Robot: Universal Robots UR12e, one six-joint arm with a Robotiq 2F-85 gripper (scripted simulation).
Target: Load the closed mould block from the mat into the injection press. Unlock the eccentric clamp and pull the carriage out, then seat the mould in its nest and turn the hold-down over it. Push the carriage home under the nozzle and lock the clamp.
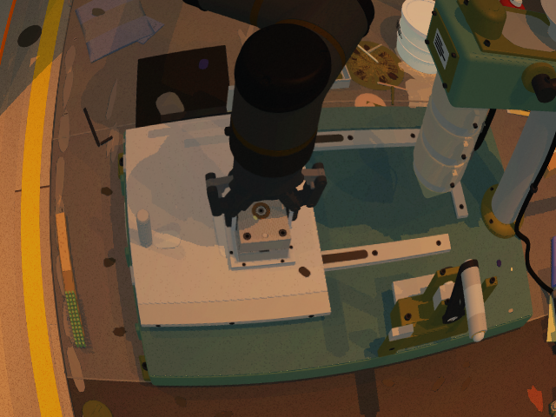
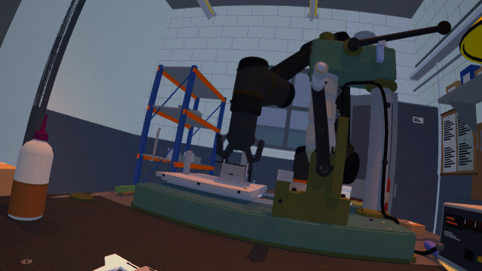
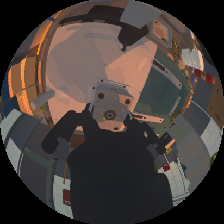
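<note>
The grey mould block point(image 1: 262, 235) point(image 3: 111, 104) point(image 2: 232, 172) sits in the square nest on the pale carriage plate point(image 1: 215, 224) point(image 2: 211, 182), which stands pulled out to the left end of the green press base. My gripper point(image 1: 265, 208) point(image 3: 108, 115) point(image 2: 241, 160) comes straight down over the block, its two fingers clamped on the block's opposite sides. The carriage's handle point(image 1: 144, 227) point(image 3: 42, 100) stands upright near the plate's left edge, apart from the mould. The eccentric clamp point(image 1: 467, 298) point(image 2: 320, 124), with its white handle, sits at the base's front right corner.
The press column and green head point(image 1: 485, 67) point(image 2: 350, 64) rise at the right, with the nozzle barrel point(image 1: 442, 148) above the empty rails. A black mat point(image 1: 182, 85) lies behind the carriage. A glue bottle point(image 2: 32, 173) stands on the bench, far to one side.
</note>
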